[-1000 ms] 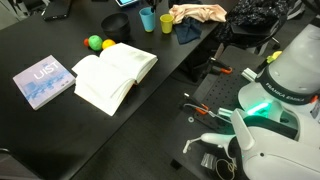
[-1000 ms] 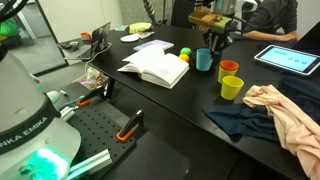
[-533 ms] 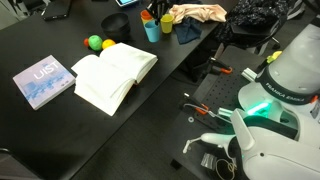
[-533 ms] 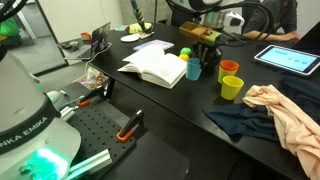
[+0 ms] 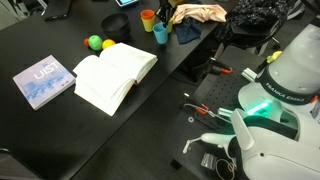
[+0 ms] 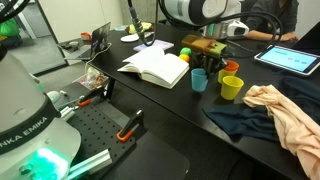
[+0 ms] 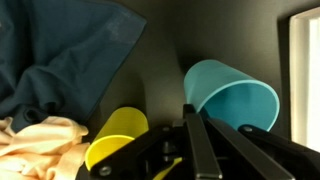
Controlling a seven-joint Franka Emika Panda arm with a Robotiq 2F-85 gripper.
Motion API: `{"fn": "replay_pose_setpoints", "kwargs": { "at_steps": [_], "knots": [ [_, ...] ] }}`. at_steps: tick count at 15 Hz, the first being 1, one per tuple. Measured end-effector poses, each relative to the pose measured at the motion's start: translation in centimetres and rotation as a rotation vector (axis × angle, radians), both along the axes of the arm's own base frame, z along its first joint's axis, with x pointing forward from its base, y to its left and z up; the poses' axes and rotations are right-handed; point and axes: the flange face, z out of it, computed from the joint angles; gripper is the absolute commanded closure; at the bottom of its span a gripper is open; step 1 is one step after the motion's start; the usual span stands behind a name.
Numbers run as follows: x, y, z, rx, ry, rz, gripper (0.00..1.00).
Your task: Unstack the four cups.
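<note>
I see the pincer [image 7: 190, 108] closed on the rim of the teal cup [image 7: 232, 95]. This cup hangs upright and alone above the black table [image 5: 50, 35]. The yellow cup [image 7: 117, 135] is near it, next to the blue cloth [image 7: 70, 50]. In an exterior view the orange cup [image 5: 148, 17] stands apart from the teal one.
</note>
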Motion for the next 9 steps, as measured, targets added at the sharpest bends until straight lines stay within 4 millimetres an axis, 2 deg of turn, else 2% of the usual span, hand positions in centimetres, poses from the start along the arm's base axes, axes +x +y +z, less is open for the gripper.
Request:
{"fn": "replay_pose_setpoints", "kwargs": {
  "at_steps": [4, 6, 9],
  "knots": [
    [-0.9, -1.7, -1.6, -0.046, -0.021, -0.02, 0.96],
    [-1.0, -2.1, -2.1, -0.055, -0.035, -0.044, 0.69],
    [-1.1, -2.5, -2.3, -0.066, -0.046, -0.074, 0.49]
  ]
}}
